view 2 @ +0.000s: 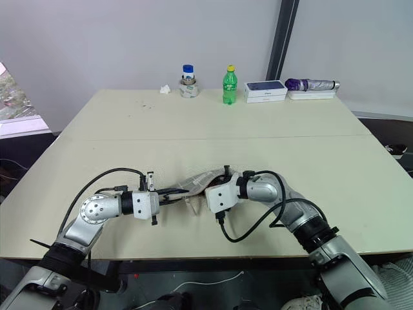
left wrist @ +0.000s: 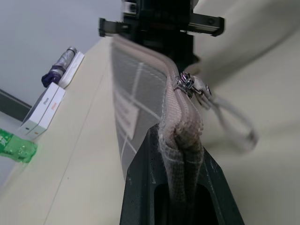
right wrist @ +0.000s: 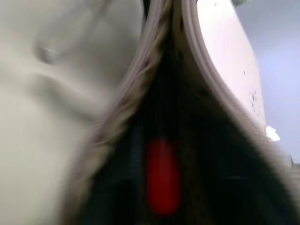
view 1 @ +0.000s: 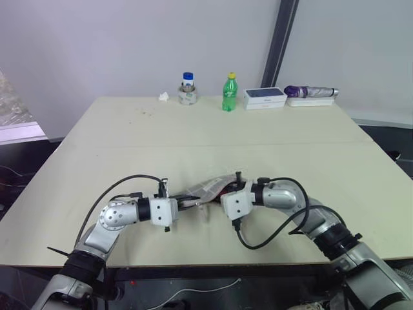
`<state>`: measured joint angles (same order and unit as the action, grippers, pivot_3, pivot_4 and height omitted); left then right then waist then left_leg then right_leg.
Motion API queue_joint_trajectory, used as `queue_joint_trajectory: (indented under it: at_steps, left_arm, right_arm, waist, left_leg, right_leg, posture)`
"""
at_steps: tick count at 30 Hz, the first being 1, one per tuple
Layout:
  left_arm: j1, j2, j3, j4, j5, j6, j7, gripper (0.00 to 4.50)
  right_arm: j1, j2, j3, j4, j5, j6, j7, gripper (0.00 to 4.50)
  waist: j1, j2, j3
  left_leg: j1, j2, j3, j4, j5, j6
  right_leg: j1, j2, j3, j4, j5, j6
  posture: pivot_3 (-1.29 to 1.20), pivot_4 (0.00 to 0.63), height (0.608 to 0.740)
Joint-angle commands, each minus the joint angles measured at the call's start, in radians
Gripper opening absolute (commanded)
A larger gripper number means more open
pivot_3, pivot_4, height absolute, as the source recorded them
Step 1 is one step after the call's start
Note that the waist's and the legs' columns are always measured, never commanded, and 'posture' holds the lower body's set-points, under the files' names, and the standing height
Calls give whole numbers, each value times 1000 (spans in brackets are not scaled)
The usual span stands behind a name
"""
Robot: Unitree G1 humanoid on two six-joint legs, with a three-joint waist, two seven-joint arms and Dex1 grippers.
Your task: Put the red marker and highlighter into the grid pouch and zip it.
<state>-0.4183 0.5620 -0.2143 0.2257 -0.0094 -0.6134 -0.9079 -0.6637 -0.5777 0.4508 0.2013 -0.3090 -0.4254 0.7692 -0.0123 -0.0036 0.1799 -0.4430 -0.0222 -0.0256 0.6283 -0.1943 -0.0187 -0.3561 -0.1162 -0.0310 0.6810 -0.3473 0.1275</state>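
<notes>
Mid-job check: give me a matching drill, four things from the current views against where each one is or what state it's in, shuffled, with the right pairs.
Things
1. grid pouch
2. red marker
3. left gripper
4. green bottle

Places or states
A. standing at the table's far edge, next to a white box
B. clamped shut on the pouch's zipper end
C. lying inside the open pouch
D. held up off the table between the two arms, mouth open toward the right wrist

Pairs: 1-D, 2-C, 3-B, 4-A
</notes>
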Motion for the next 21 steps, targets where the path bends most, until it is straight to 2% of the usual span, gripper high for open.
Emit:
queue_joint_trajectory:
  at_steps: [1,2,7,11,17,21]
  left_arm:
    - [-6,3,11,-28,-3,6,14,0]
    - [-1,6,14,-28,3,9,20,0]
    - [20,23,13,-23,34,12,54,0]
    - [17,15,7,-9,54,18,86,0]
    - [-12,-12,-1,34,90,7,115,0]
    - [-43,-22,-1,77,160,-5,175,0]
  right_arm:
    - [-4,-2,-96,-52,62,20,-28,3737]
    - [24,-16,-143,-101,136,74,-5,4221]
    - [161,-97,-289,-289,377,266,97,4221]
    - [221,-118,-371,-377,504,398,114,4221]
    - [226,-78,-427,-438,577,533,69,4221]
    - [290,-58,-449,-485,643,665,38,4221]
  waist:
    - [1,0,0]
    - [4,0,0]
    - [8,0,0]
    - [0,1,0]
    - [1,0,0]
    - [10,0,0]
  left_leg:
    - [0,0,0,0,0,0]
    - [0,0,0,0,0,0]
    - [0,1,0,1,0,0]
    - [1,1,0,0,0,0]
    - [1,1,-1,0,0,0]
    - [1,1,-1,0,0,0]
  right_leg:
    - [0,0,0,0,0,0]
    - [0,0,0,0,0,0]
    - [1,-1,0,-1,0,0]
    - [2,-1,0,0,0,0]
    - [1,0,0,0,0,0]
    - [2,-1,-1,0,0,0]
  posture:
    - [0,150,740]
    - [0,150,740]
    - [0,150,740]
    - [0,150,740]
    - [0,150,740]
    - [0,150,740]
